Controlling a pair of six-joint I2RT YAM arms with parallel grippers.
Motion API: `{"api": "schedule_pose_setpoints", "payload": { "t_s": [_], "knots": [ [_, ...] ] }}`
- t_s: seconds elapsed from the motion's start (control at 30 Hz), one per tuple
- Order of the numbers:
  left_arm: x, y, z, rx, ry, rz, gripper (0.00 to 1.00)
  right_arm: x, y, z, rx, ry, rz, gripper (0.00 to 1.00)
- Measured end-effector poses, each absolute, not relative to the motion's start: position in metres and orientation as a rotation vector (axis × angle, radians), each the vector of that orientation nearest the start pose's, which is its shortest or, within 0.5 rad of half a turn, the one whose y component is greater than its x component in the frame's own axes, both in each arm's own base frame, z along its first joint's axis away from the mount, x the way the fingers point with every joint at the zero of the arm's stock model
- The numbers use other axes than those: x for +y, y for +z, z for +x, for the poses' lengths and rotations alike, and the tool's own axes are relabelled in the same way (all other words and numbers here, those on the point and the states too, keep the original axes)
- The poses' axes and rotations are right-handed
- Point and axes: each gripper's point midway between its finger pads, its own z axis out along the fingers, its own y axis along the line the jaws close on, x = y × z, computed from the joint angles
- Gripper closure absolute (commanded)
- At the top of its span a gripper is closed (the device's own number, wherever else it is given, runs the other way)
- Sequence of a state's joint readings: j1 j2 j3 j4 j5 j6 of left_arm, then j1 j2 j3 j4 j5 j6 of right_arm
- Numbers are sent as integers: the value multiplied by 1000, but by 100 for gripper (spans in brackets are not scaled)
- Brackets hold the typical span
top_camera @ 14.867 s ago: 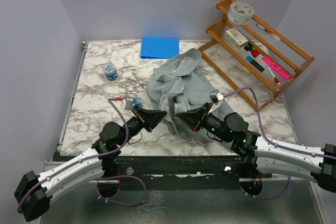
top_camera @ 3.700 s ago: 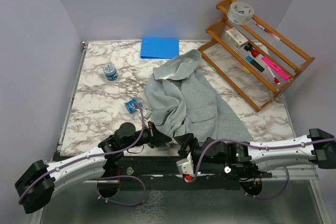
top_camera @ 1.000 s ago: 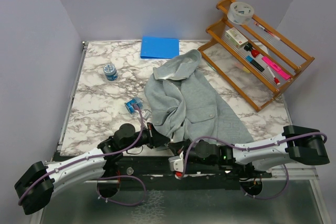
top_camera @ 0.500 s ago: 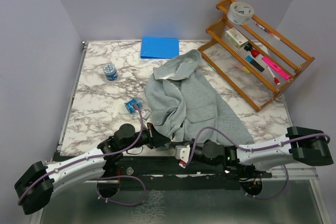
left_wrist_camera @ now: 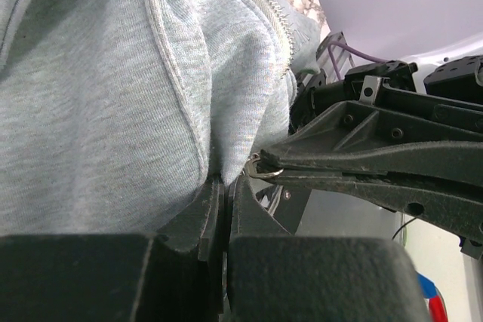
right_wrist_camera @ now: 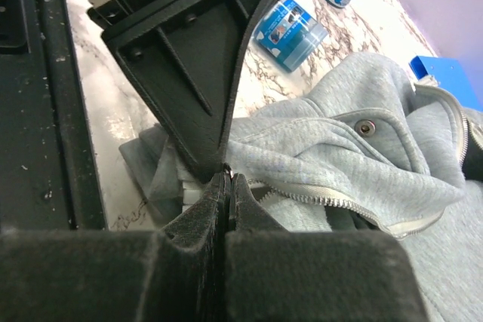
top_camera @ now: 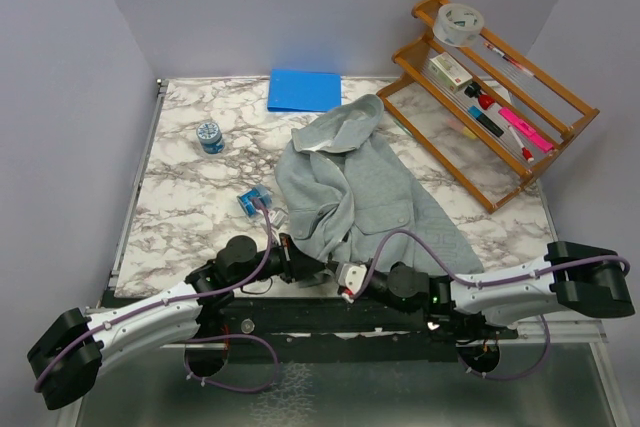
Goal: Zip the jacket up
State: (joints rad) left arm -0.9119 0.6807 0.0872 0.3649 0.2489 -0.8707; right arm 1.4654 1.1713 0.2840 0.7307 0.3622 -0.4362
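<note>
Zipping has not begun: the soft grey-green fabric jacket (top_camera: 350, 187) lies open on the marble bench (top_camera: 190, 197), left claw (left_wrist_camera: 225, 186) clamped on its near hem, right claw (right_wrist_camera: 228, 179) closed on a small silver loop (left_wrist_camera: 264, 172) (probably the zipper pull).

A blue folder (top_camera: 304, 90) lies at the tabletop's (top_camera: 190, 197) far edge, a small blue-lidded jar (top_camera: 209, 136) sits toward the left edge, a blue-labelled jar (top_camera: 254, 201) lies nearer the front, and a wooden rack (top_camera: 540, 72) holding a tape roll (top_camera: 459, 23) and pens fills the far right corner.
</note>
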Motion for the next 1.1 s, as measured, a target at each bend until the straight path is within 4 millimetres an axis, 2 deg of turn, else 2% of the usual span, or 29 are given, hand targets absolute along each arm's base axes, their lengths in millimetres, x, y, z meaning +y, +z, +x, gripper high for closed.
{"api": "schedule_pose_setpoints", "payload": {
  "t_s": [0.57, 0.87, 1.1],
  "knots": [
    [-264, 113, 111, 2034, -1423, 260, 100, 322, 139, 162, 1269, 309, -1163, 100],
    [-264, 112, 110, 2042, -1420, 270, 100, 312, 157, 195, 1288, 221, -1052, 100],
    [-263, 118, 112, 2028, -1409, 275, 100, 305, 161, 221, 1321, 171, -1001, 99]
  ]
}}
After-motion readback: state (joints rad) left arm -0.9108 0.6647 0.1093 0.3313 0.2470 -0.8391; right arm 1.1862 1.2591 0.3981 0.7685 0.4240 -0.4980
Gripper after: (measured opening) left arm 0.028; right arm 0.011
